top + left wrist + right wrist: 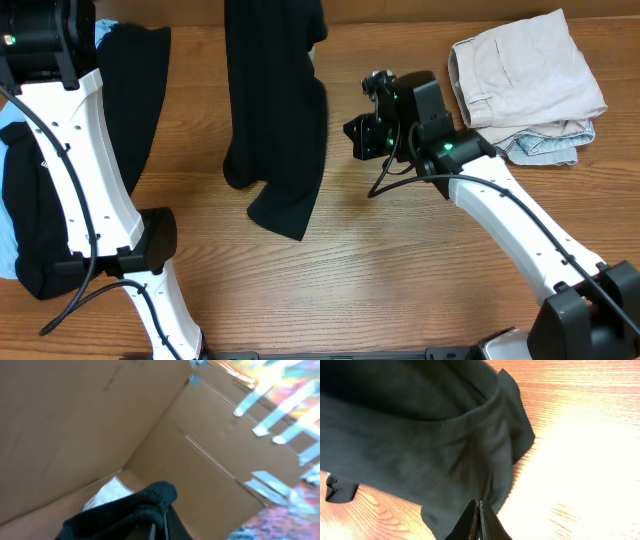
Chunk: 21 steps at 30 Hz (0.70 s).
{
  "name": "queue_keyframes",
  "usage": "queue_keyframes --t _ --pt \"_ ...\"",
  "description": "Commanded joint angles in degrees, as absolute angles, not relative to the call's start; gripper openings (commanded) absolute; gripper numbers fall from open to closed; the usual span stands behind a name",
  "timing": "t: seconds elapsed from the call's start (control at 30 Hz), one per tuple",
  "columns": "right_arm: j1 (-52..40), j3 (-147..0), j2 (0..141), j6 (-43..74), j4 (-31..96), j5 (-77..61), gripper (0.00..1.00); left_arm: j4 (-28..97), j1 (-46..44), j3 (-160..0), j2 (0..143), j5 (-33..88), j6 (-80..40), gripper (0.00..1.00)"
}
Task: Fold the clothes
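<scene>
A black garment (pixel 275 120) hangs from the top edge of the overhead view, its lower end resting on the wooden table (pixel 400 260). In the left wrist view my left gripper (pixel 158 529) is shut on a bunched black hem of this garment (pixel 135 510); the gripper itself is out of the overhead view. My right gripper (pixel 357 137) is shut and empty, just right of the hanging garment. In the right wrist view its closed fingertips (pixel 479 519) point at the dark cloth (pixel 420 445) without holding it.
A folded beige garment (pixel 525 68) lies on folded light denim (pixel 548 147) at the back right. More black clothes (pixel 135 90) and a light blue piece (pixel 12 130) lie at the left behind my left arm. A cardboard box wall (pixel 100 420) fills the left wrist view.
</scene>
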State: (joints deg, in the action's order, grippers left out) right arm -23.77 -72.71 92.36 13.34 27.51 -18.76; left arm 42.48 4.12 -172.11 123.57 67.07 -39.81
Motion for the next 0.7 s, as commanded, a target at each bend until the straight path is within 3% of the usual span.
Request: queue_keyframes --t 0.0,0.67 --pt "-23.70 -77.56 90.41 11.44 30.04 -16.93 0.04 46.33 4.27 -172.96 122.89 63.55 -28.69 0.04" --pt "-13.41 -108.53 86.63 4.40 60.40 -16.53 0.04 49.45 6.79 -173.05 122.83 57.47 -25.26 0.04"
